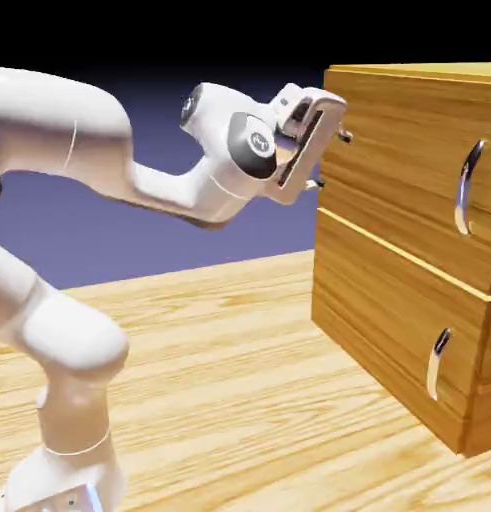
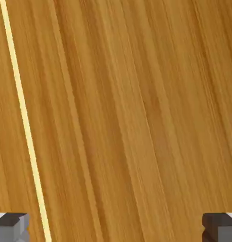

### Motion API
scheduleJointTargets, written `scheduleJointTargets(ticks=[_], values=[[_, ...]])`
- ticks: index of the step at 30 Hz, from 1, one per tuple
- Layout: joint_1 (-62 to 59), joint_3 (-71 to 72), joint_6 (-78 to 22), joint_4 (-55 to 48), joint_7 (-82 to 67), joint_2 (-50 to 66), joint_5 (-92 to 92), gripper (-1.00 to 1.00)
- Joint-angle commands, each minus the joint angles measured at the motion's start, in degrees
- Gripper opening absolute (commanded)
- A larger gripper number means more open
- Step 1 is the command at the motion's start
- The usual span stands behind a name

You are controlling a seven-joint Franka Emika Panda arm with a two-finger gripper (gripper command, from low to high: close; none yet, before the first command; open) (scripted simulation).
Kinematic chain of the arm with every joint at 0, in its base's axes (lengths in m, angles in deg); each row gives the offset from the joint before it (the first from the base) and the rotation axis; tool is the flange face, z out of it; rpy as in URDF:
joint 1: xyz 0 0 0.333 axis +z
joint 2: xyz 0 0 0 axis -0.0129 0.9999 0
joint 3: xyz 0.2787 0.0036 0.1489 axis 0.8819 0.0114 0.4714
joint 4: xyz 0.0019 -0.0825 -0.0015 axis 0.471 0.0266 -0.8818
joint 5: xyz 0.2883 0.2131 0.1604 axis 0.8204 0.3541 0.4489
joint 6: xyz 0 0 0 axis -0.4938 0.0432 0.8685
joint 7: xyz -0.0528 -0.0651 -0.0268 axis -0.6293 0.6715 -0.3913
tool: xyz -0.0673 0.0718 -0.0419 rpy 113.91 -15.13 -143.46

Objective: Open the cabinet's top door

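The cabinet [image 1: 419, 75] of light-brown grained wood stands at the exterior view's right. Its top door [image 1: 399, 165] is shut, and its long curved silver handle [image 1: 469, 188] sits near the right edge. My gripper [image 1: 329, 158] is open and points at the door's left edge, far left of that handle, with nothing between its fingers. I cannot tell whether the fingertips touch the wood. In the hand view the door's wood grain [image 2: 136, 118] fills the picture, and the gripper [image 2: 116, 229] shows only as two grey fingertips [image 2: 11, 227] wide apart at the bottom corners.
Below the top door is a shorter lower panel [image 1: 384, 310] with a smaller silver handle [image 1: 439, 362]. A pale seam line [image 2: 25, 123] runs down the hand view's left side. The wooden table [image 1: 219, 380] spreads under the arm.
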Motion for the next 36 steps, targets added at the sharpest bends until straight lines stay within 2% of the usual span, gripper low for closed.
scheduleJointTargets(ticks=[1,36], values=[[1.06,-1.11,-0.10,-0.65,-0.89,-0.28,-2.50,0.00],[38.16,-39.75,-3.42,-23.25,-32.15,-9.96,-89.72,0.00]])
